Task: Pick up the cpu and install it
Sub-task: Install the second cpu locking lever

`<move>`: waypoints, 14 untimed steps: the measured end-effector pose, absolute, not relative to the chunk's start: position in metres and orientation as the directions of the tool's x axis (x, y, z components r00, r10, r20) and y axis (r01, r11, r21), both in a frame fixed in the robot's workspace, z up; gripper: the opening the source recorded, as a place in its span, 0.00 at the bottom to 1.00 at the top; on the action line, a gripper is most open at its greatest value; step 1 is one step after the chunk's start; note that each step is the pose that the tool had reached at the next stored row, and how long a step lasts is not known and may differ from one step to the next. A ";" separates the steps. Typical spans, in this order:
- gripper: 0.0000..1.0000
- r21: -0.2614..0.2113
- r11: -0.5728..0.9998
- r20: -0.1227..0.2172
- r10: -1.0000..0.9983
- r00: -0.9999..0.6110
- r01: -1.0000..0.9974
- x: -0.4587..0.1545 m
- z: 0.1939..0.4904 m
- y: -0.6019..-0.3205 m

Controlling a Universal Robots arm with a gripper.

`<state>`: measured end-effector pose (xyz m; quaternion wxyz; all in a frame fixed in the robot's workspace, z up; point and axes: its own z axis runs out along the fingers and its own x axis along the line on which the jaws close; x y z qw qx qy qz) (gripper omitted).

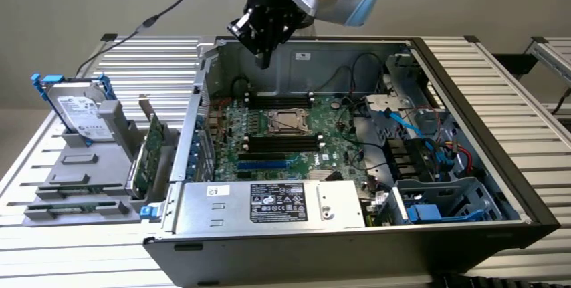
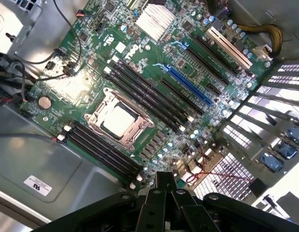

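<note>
The cpu (image 1: 287, 121) (image 2: 118, 121), a small flat square chip with a silver-grey top, lies in the metal-framed socket on the green motherboard (image 1: 267, 161) inside the open computer case. My gripper (image 1: 262, 61) (image 2: 162, 181) hangs above the back part of the case, higher than the socket and offset from it toward the case's rear wall. Its dark fingers are shut together and point down. I see nothing held between them.
Black memory slots (image 1: 283, 142) flank the socket. A power supply (image 1: 267, 204) fills the front of the case, with cables and drive bays (image 1: 437, 194) at the exterior view's right. Left of the case, a grey stand (image 1: 80, 174) holds a hard drive (image 1: 76, 107) and a green card (image 1: 154, 144).
</note>
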<state>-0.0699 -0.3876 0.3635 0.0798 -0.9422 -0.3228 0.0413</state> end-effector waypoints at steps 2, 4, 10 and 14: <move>0.11 -0.177 -0.779 -0.026 0.615 0.788 0.602 -0.070 0.370 -0.388; 0.11 -0.177 -0.779 -0.026 0.615 0.788 0.602 -0.070 0.377 -0.388; 0.11 -0.177 -0.779 -0.026 0.615 0.788 0.602 -0.070 0.397 -0.388; 0.11 -0.177 -0.779 -0.026 0.615 0.788 0.602 -0.070 0.410 -0.388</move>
